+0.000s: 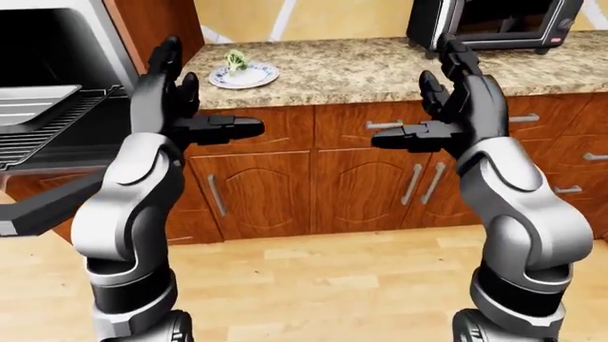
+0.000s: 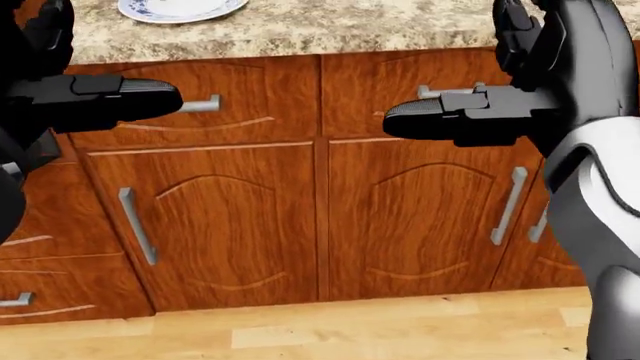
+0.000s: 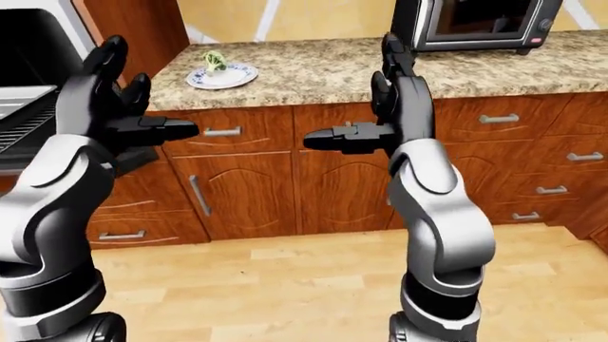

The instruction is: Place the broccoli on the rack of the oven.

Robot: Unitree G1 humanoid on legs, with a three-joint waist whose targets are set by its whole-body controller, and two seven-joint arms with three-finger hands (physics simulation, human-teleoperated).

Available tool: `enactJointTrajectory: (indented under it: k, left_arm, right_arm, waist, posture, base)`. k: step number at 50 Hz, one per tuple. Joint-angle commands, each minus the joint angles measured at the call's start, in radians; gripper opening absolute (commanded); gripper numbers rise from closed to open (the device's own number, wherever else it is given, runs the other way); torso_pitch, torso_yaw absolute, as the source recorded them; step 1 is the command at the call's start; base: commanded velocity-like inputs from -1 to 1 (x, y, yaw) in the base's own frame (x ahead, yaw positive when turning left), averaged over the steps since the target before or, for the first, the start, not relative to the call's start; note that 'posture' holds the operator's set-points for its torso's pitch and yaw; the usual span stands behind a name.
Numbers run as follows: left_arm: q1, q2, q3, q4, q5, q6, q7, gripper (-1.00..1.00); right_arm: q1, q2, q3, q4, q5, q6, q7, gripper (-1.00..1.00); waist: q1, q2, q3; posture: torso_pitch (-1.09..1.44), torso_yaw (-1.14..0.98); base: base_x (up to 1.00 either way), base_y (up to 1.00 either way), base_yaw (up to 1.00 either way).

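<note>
Both empty, fingers spread: left hand (image 1: 176, 107), right hand (image 1: 456, 107). Broccoli (image 1: 236, 60) on plate (image 1: 243, 76) near counter (image 1: 380, 68) left edge; step closer, reach w/ left.

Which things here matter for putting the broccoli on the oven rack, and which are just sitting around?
Part of the job:
- broccoli, on the plate
- oven rack, in the open oven at the left-eye view's left
- left robot hand and right robot hand, both open and empty

Just there:
- microwave on the counter
- cabinet doors
</note>
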Motion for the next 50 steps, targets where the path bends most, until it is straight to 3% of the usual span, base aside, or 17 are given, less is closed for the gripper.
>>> enactJointTrajectory:
  k: [1, 4, 7, 8, 11, 17, 20, 21, 23, 27, 31, 33, 41, 43, 45, 46, 50]
  left_arm:
    - [-0.029, 0.008, 0.006, -0.023, 0.002, -0.022, 0.003, 1.00]
    - [-0.027, 0.007, 0.005, -0.025, 0.001, -0.021, 0.004, 1.00]
    - [-0.025, 0.006, 0.003, -0.022, 0.002, -0.023, 0.003, 1.00]
    - [-0.025, 0.006, 0.003, -0.025, 0.001, -0.020, 0.004, 1.00]
    - [-0.024, 0.005, 0.000, -0.020, 0.006, -0.024, 0.003, 1.00]
    - [-0.026, 0.007, 0.008, -0.017, 0.004, -0.026, 0.004, 1.00]
    - [-0.026, 0.008, 0.012, -0.012, -0.001, -0.028, 0.005, 1.00]
    - [-0.026, 0.012, 0.015, -0.015, -0.003, -0.025, 0.006, 1.00]
    - [-0.027, 0.011, 0.012, -0.019, -0.006, -0.023, 0.010, 1.00]
    - [-0.024, 0.014, 0.012, -0.012, -0.007, -0.030, 0.011, 1.00]
    - [-0.026, 0.012, 0.007, -0.010, -0.007, -0.028, 0.011, 1.00]
    - [-0.023, 0.012, 0.005, -0.002, -0.002, -0.038, 0.007, 1.00]
    - [-0.020, 0.009, 0.002, -0.010, 0.009, -0.036, 0.006, 1.00]
    - [-0.018, 0.007, 0.001, -0.008, 0.012, -0.040, 0.004, 1.00]
    - [-0.019, 0.005, -0.003, -0.006, 0.016, -0.040, 0.002, 1.00]
    - [-0.019, 0.005, -0.001, -0.006, 0.017, -0.040, 0.001, 1.00]
    - [-0.019, 0.003, 0.000, -0.003, 0.018, -0.043, -0.003, 1.00]
  right_arm:
    - [-0.032, -0.013, -0.010, -0.023, 0.006, -0.022, -0.003, 1.00]
    - [-0.029, -0.015, -0.008, -0.022, 0.008, -0.025, -0.005, 1.00]
    - [-0.024, -0.011, -0.002, -0.018, 0.011, -0.030, -0.003, 1.00]
    - [-0.025, -0.011, -0.003, -0.020, 0.012, -0.026, -0.004, 1.00]
    - [-0.025, -0.014, -0.005, -0.018, 0.012, -0.031, -0.001, 1.00]
    - [-0.021, -0.010, -0.003, -0.011, 0.013, -0.039, -0.002, 1.00]
    - [-0.020, -0.009, -0.004, -0.007, 0.015, -0.044, -0.002, 1.00]
    - [-0.025, -0.011, -0.006, -0.013, 0.017, -0.035, -0.006, 1.00]
    - [-0.021, -0.009, -0.004, -0.006, 0.017, -0.047, -0.005, 1.00]
    - [-0.021, -0.009, -0.005, -0.008, 0.020, -0.045, -0.007, 1.00]
    - [-0.025, -0.010, -0.007, -0.009, 0.026, -0.040, -0.011, 1.00]
    - [-0.025, -0.010, -0.005, -0.006, 0.026, -0.044, -0.012, 1.00]
    - [-0.022, -0.014, -0.007, -0.012, 0.030, -0.043, -0.012, 1.00]
    - [-0.029, -0.016, -0.010, -0.021, 0.034, -0.031, -0.016, 1.00]
    - [-0.034, -0.018, -0.012, -0.024, 0.039, -0.025, -0.020, 1.00]
    - [-0.034, -0.018, -0.012, -0.025, 0.040, -0.025, -0.020, 1.00]
    - [-0.031, -0.020, -0.008, -0.021, 0.040, -0.030, -0.020, 1.00]
  waist:
    - [-0.005, 0.012, -0.020]
    - [-0.002, -0.015, -0.028]
    - [0.006, -0.076, -0.025]
    - [0.004, -0.058, -0.020]
    - [0.001, -0.069, -0.024]
    - [-0.007, -0.019, -0.012]
    - [-0.015, 0.065, -0.038]
    - [-0.005, 0.035, -0.031]
    - [-0.005, 0.048, -0.022]
    - [0.002, 0.006, -0.022]
    - [0.008, -0.054, -0.014]
    - [0.015, -0.090, -0.035]
    - [-0.005, -0.038, -0.020]
    - [-0.011, -0.006, -0.019]
    - [-0.018, 0.059, -0.036]
    - [-0.022, 0.064, -0.050]
    - [-0.004, 0.032, -0.029]
  posture:
    - [0.00, 0.00]
    - [0.00, 0.00]
    - [0.00, 0.00]
    - [0.00, 0.00]
    - [0.00, 0.00]
    - [0.00, 0.00]
    - [0.00, 0.00]
    - [0.00, 0.00]
    - [0.00, 0.00]
    - [0.00, 0.00]
    - [0.00, 0.00]
    - [0.00, 0.00]
    - [0.00, 0.00]
    - [0.00, 0.00]
    - [0.00, 0.00]
    - [0.00, 0.00]
    - [0.00, 0.00]
  base:
    - [0.19, 0.09, 0.00]
    - [0.18, 0.09, 0.00]
    - [0.19, 0.08, 0.00]
    - [0.20, 0.09, 0.00]
    - [0.19, 0.09, 0.00]
    - [0.18, 0.10, 0.00]
    - [0.18, 0.10, 0.00]
    - [0.18, 0.10, 0.00]
    - [0.18, 0.11, 0.00]
    - [0.19, 0.15, 0.00]
    - [0.18, 0.18, 0.00]
    - [0.18, 0.18, 0.00]
    - [0.18, 0.17, 0.00]
    - [0.18, 0.16, 0.00]
    - [0.19, 0.16, 0.00]
    - [0.17, 0.16, 0.00]
    - [0.18, 0.16, 0.00]
